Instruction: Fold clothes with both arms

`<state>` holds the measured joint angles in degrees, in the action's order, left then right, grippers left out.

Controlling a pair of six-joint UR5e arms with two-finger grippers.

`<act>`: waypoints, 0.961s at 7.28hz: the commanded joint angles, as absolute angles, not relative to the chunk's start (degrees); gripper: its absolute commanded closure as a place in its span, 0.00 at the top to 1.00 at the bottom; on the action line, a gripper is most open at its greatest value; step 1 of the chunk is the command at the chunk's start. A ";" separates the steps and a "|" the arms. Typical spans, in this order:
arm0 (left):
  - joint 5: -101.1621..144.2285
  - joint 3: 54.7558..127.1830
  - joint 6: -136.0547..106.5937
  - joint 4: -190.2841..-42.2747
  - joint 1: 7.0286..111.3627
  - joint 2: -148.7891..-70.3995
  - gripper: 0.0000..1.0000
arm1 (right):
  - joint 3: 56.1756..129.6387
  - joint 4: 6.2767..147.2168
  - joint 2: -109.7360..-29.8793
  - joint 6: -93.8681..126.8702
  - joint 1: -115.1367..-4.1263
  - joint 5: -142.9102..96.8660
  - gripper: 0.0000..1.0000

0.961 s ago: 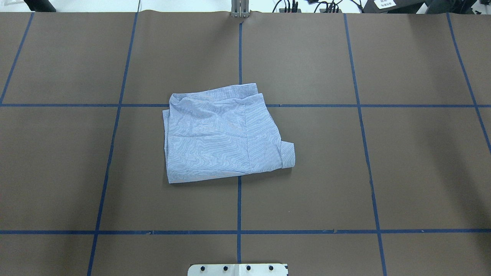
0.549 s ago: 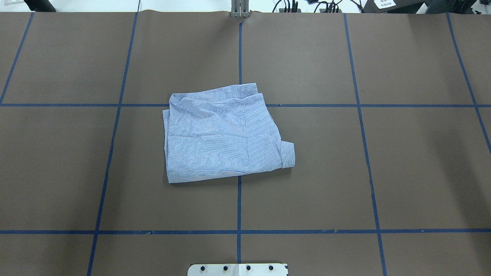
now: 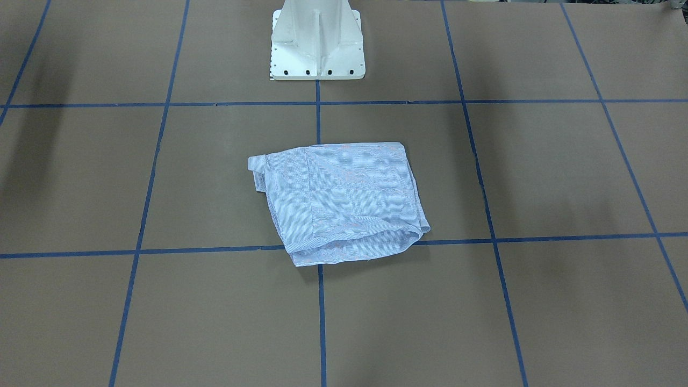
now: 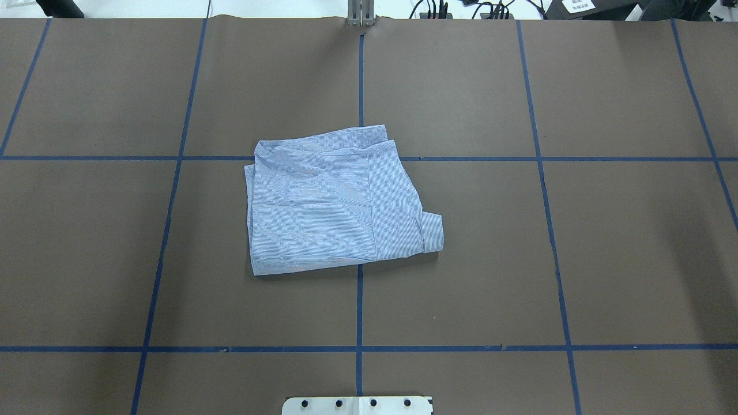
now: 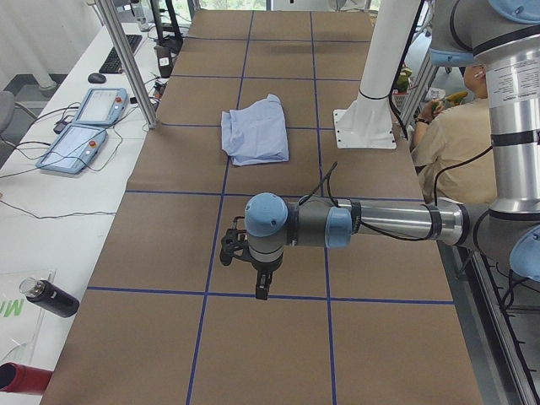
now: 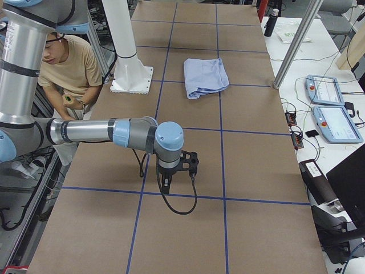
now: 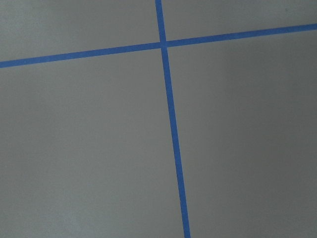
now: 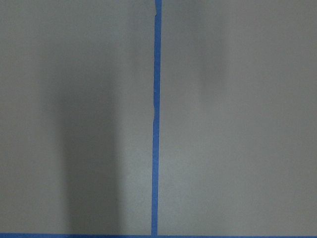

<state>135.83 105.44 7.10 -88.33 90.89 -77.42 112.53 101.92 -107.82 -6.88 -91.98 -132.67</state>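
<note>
Folded shirt [image 4: 323,202] lying crosswise, cuff [image 4: 433,231] rightward, left pincer [image 5: 233,251] and right pincer [image 6: 189,166] grip unclear

You have one folded striped shirt [image 4: 334,202] on one brown table [image 4: 576,230], one white pedestal [image 3: 317,43], two robot arms, the left arm [image 5: 388,221] and the right arm [image 6: 85,130], two control tablets [image 6: 321,90] and one person [image 6: 63,63].

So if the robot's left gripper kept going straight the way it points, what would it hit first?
Probably just the brown table cover: the left gripper points down at it, near a crossing of blue tape lines. The shirt lies well off that line.
</note>
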 commanded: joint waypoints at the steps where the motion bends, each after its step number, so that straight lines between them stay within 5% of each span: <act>1: 135.79 105.47 7.12 -88.33 90.88 -77.17 1.00 | 112.41 99.32 -107.58 -6.24 -91.93 -131.22 1.00; 7: 135.88 105.64 7.12 -88.33 90.88 -76.99 1.00 | 110.57 94.04 -107.31 -4.92 -90.18 -131.57 1.00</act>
